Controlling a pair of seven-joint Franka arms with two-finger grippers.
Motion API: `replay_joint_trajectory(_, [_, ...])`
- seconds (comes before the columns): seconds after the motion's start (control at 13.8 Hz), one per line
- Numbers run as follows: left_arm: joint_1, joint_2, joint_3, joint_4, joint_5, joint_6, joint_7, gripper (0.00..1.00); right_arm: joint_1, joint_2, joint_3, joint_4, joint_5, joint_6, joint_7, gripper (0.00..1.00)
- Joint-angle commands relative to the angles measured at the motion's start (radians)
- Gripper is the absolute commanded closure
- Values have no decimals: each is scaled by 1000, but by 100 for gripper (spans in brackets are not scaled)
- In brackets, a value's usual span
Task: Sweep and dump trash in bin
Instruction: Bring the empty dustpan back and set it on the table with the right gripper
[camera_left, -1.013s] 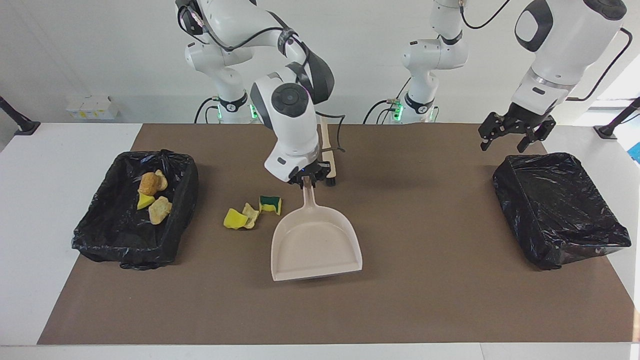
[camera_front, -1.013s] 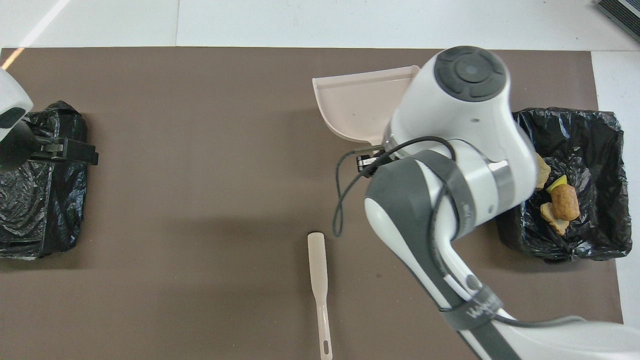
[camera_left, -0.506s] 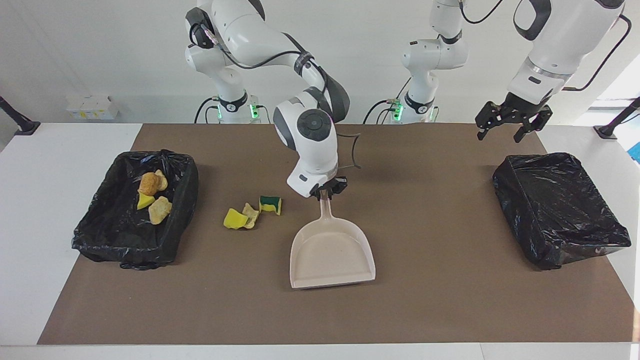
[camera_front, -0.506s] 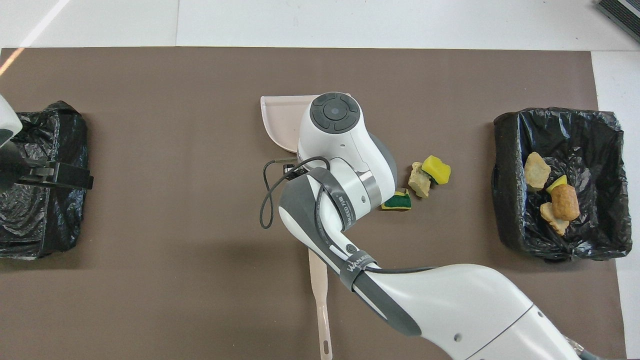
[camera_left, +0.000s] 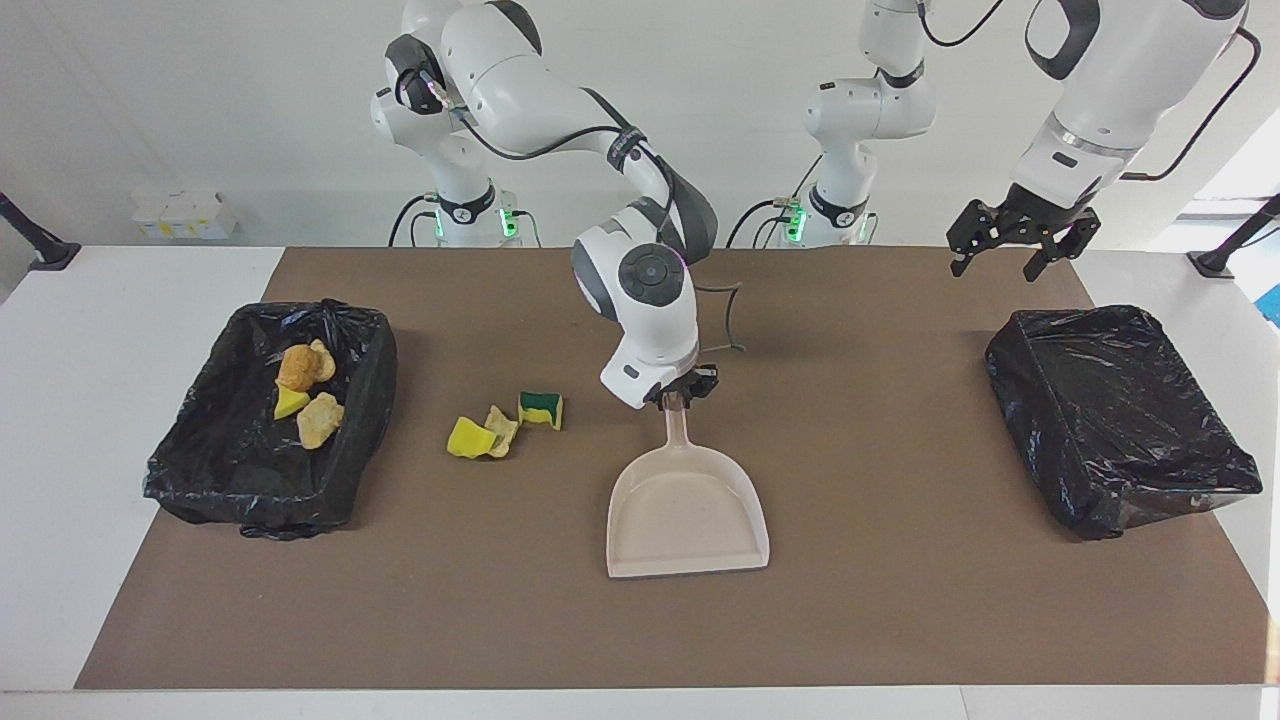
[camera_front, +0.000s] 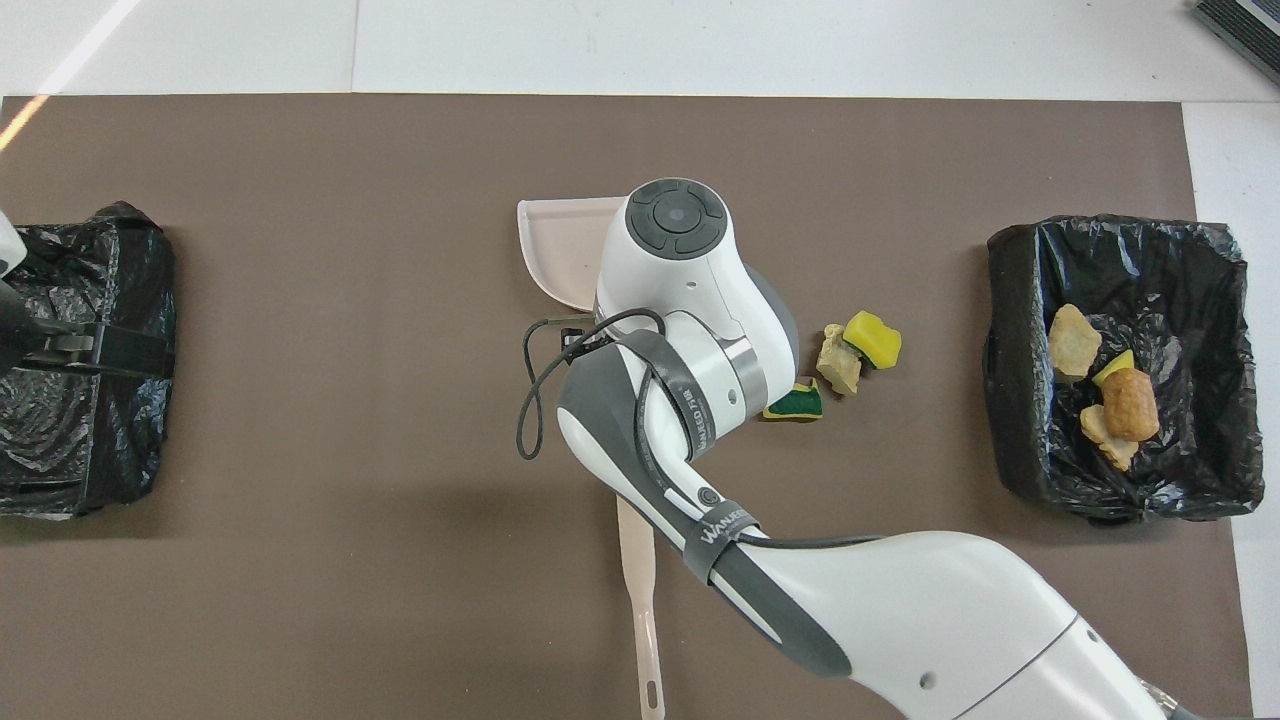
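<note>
Overhead view: right arm (camera_front: 690, 330) covers dustpan (camera_front: 560, 250); brush (camera_front: 640, 590) half hidden.

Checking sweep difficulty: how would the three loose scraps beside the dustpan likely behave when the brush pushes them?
The loose scraps look like torn sponge pieces, so probably light and easily pushed. Their irregular, blocky shapes suggest tumbling or sliding rather than rolling far. Lying clustered between the dustpan and the filled bin, they may scatter apart when struck.

Both arms are glossy white with dark grey joint bands and round grey end caps; black cables run alongside, green lights glow at the bases, and the black grippers are small.
</note>
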Motion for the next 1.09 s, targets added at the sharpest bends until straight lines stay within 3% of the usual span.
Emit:
replay_joint_trajectory(0.0, [1, -12, -4, 16, -2, -28, 5, 0, -65, -132, 7, -24, 31, -103, -7, 0])
replay_joint_trajectory(0.22, [-4, -20, -7, 13, -2, -31, 5, 0, -124, -260, 7, -99, 72, -227, -159, 0])
replay_joint_trajectory(0.43, [-5, -20, -7, 12, -2, -34, 5, 0, -83, -433, 8, -317, 94, -252, -147, 0])
replay_joint_trajectory(0.72, [2, -20, -7, 9, -2, -32, 7, 0, 29, -671, 8, -717, 144, -59, -101, 0])
replay_joint_trajectory(0.87, [6, -24, -2, 6, -2, -34, 10, 0, 80, -708, 8, -777, 186, -52, -93, 0])
replay_joint_trajectory(1.01, [-1, -27, -2, 2, -2, -34, 13, 0, 146, -702, 8, -826, 187, 31, -9, 0])
